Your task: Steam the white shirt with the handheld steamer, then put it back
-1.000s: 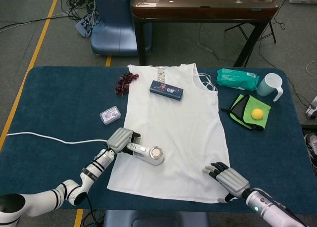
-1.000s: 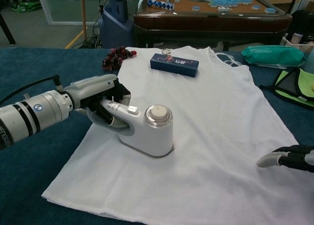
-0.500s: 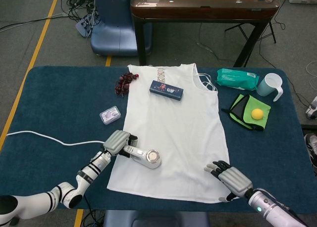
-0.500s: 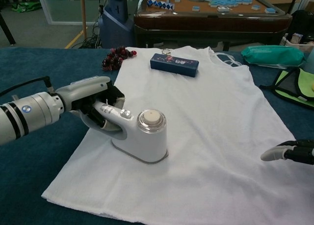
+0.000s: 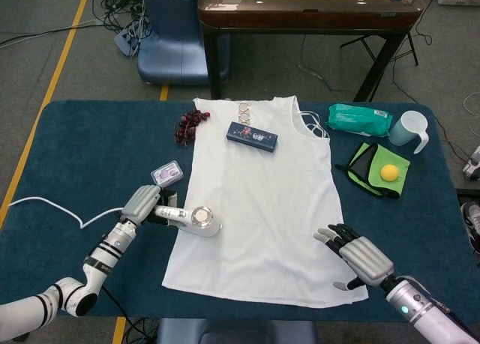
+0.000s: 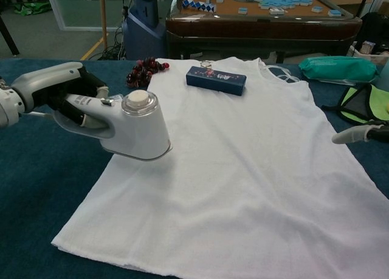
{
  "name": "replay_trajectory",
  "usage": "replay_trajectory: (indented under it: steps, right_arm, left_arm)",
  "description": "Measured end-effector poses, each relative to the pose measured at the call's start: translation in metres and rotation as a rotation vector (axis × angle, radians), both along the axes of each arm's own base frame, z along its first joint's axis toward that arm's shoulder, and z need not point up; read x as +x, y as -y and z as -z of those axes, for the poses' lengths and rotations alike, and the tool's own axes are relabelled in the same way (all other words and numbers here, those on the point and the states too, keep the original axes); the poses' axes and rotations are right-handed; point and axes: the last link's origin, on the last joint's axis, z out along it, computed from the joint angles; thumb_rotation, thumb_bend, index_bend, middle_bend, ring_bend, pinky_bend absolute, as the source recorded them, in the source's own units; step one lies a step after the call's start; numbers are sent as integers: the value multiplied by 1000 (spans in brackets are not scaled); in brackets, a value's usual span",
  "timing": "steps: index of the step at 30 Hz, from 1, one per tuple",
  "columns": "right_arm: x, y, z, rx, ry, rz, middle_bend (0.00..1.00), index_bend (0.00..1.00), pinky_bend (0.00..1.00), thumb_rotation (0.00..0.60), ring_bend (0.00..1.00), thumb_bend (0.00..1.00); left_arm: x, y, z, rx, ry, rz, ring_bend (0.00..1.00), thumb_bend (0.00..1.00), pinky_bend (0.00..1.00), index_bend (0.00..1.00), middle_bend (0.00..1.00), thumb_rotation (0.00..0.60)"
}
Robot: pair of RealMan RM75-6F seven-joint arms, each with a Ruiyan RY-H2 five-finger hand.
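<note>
Since the earlier frames the steamer [image 5: 196, 220] moves up and left, from mid-shirt to the shirt's left edge, and looks lifted in chest view. Left robot hand [image 5: 142, 204] holds it by the handle, cord [image 5: 45, 203] trailing left. Right robot hand [image 5: 358, 255], lower right of frame, is spread wide, holding nothing, at the hem. Shirt [image 5: 262, 201] lies flat, centre of the worktop [image 5: 90, 149].

Step, prob.: steaming done or nearly, steamer heading off the cloth. Next move needs it carried left onto bare worktop w/o dragging the hem.

Worktop is dark blue fabric. Blue box [image 5: 252, 136] sits at the collar. Behind: a wooden table, grey floor.
</note>
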Motion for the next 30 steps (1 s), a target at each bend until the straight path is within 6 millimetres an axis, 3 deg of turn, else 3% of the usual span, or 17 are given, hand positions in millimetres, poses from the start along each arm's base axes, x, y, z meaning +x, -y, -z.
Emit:
replay_trajectory:
  steps: [6,12,26,30]
  right_arm:
    - [17,14,-32,-115,30,-40,93,0,0,568,0,0]
    - [27,18,-50,-169,38,-50,93,0,0,569,0,0]
    - [24,14,-60,-200,26,-21,93,0,0,569,0,0]
    - [21,12,-61,-204,27,-12,93,0,0,570,0,0]
  left_arm:
    - [-29,-6,-20,54,-3,-79,546,185,565,877,676,600]
    - [-57,-15,-30,93,-28,-135,537,185,564,861,668,600]
    - [-88,-18,-23,92,-173,-99,516,185,545,822,638,600]
    - [-92,-19,-22,93,-203,-77,478,184,528,689,563,600]
